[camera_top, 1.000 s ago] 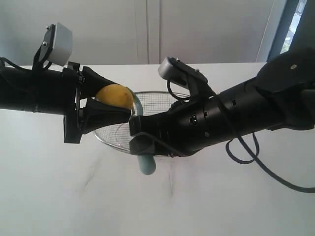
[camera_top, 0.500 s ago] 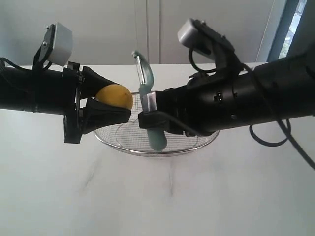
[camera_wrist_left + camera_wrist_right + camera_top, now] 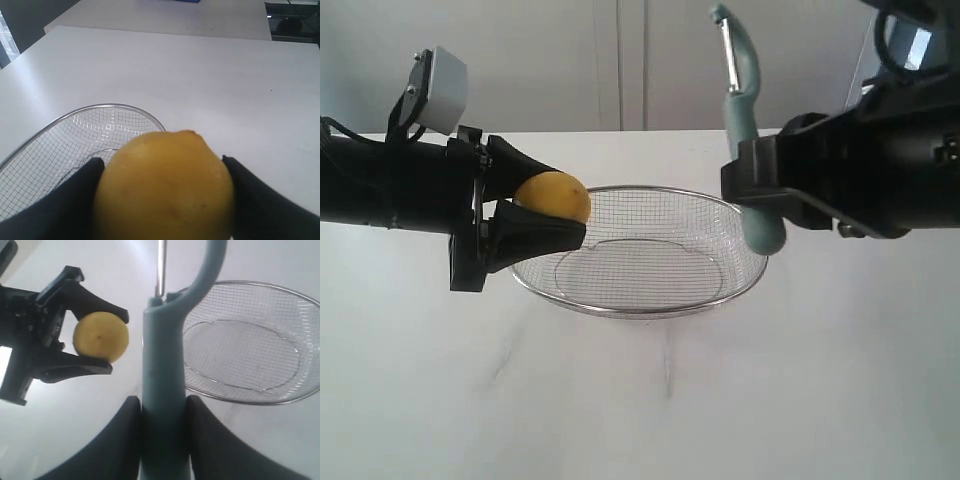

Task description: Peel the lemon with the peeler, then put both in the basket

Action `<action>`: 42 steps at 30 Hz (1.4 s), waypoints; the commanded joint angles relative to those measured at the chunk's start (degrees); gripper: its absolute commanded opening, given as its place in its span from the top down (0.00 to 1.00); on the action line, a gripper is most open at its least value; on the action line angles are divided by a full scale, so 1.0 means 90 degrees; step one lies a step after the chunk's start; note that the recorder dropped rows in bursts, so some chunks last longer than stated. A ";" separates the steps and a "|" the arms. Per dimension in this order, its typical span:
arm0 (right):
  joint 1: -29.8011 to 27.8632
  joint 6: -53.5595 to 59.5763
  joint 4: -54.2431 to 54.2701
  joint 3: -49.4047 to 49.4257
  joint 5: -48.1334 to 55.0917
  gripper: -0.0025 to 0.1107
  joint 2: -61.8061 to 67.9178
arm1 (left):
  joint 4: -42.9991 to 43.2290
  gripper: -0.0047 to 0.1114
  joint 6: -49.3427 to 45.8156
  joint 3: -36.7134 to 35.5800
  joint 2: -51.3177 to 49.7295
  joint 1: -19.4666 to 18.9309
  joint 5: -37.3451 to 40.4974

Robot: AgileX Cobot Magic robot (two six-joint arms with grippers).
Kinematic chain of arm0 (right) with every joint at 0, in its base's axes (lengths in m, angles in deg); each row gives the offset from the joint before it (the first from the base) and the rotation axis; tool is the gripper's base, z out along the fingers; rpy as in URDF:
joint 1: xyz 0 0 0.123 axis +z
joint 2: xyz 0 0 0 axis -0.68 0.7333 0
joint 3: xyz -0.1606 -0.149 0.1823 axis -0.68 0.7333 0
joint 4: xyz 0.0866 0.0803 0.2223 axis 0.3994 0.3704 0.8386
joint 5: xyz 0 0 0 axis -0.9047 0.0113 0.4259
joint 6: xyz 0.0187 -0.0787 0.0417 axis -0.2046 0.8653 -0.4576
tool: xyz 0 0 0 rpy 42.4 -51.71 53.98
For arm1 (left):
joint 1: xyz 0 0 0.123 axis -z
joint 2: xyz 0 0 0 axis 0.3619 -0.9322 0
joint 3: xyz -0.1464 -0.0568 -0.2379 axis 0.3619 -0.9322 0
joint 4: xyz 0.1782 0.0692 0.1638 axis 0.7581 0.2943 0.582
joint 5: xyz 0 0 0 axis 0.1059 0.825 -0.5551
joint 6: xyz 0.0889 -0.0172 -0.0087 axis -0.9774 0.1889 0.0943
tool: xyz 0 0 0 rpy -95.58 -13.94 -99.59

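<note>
**Lemon and peeler both held off the worktop; basket unloaded**

The left claw (image 3: 570,205) was closed on the lemon (image 3: 556,197), with one black finger above the fruit and one below it in the exterior view. The left wrist view confirmed the grip: the fingers (image 3: 65,205) pressed against opposite sides of the yellow skin. The visible skin looked whole and smooth. The lemon was held clear of the white worktop (image 3: 620,400), at the left end of the basket (image 3: 640,311). Whether it hung over the rim or just outside it could not be settled from these views.

The right claw (image 3: 752,190) was clamped on the peeler (image 3: 742,115) at the lower part of its pale blue-grey handle. The tool stood nearly upright, with the blade head uppermost and the rounded butt of the handle showing below the claw. In the exterior view it was at the basket's right end, raised above the rim and well apart from the lemon. The right wrist view showed the handle seated between two dark fingers (image 3: 112,445), with the metal blade strip running up beside the curved head.

The wire-mesh basket sat flat on the worktop between the two arms. Nothing lay in it, and neither claw touched it.
</note>
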 commanded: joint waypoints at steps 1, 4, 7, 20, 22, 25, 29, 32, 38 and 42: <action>-0.0041 -0.0637 -0.0814 0.0019 0.0207 0.98 -0.0100 | -0.0104 0.96 -0.0365 -0.0023 0.0053 0.0013 0.0126; -0.0041 -0.0676 -0.1136 0.0088 0.0148 0.98 0.0046 | -0.0104 0.96 -0.0365 -0.0023 0.0053 0.0013 0.0126; -0.0052 -0.0918 -0.1374 0.0336 -0.0099 0.98 0.0241 | -0.0104 0.96 -0.0365 -0.0023 0.0053 0.0013 0.0126; -0.0303 0.0451 0.0000 0.0786 -0.0885 0.98 0.2254 | -0.0104 0.96 -0.0369 -0.0023 0.0053 0.0013 0.0151; -0.0303 0.1445 0.1238 0.0746 -0.0789 0.98 0.2569 | -0.0104 0.96 -0.0369 -0.0023 0.0053 0.0013 0.0167; -0.0303 0.3103 0.3117 0.0746 -0.0654 0.98 0.3023 | -0.0132 0.96 -0.0369 -0.0023 0.0053 0.0013 0.0195; -0.0282 0.4967 0.5133 0.0658 -0.0234 0.98 0.3605 | -0.0147 0.96 -0.0369 -0.0023 0.0053 0.0013 0.0195; -0.0251 0.5687 0.6045 0.0552 0.0287 0.98 0.3901 | -0.0147 0.96 -0.0369 -0.0023 0.0053 0.0013 0.0195; -0.0161 0.5890 0.6342 0.0333 0.0552 0.98 0.4036 | -0.0147 0.96 -0.0369 -0.0023 0.0053 0.0013 0.0183; -0.0161 0.5890 0.6424 0.0222 0.0919 0.98 0.4036 | -0.0147 0.96 -0.0369 -0.0023 0.0053 0.0013 0.0183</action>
